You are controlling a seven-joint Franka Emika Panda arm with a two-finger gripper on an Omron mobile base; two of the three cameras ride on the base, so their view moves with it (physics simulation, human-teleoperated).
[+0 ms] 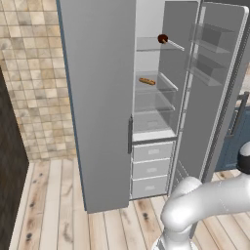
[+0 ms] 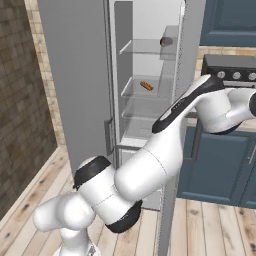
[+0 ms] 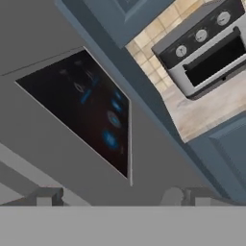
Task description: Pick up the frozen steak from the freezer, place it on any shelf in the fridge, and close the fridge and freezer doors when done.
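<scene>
Closest in, the gripper stands released, its two tips wide apart with nothing between them. It faces the black dispenser panel on the outer front of the open door. The arm reaches round that door's outer side, towards the stove.

Further in, the compartment stands open, with glass shelves above grey drawers. The frozen steak lies near the front edge of the top shelf, and an orange-brown sausage lies one level below it. The plain door on the left looks shut, its handle at the seam.

Judging by this, the steak is placed and the step in hand is swinging the dispenser door closed. To do it well, press on flat grey metal away from the hinge (the far edge gives the most leverage) and not on the dispenser panel itself. Follow the door's arc with the fingers flat against it, and ease off near the frame so the steak does not jolt off its shelf
</scene>
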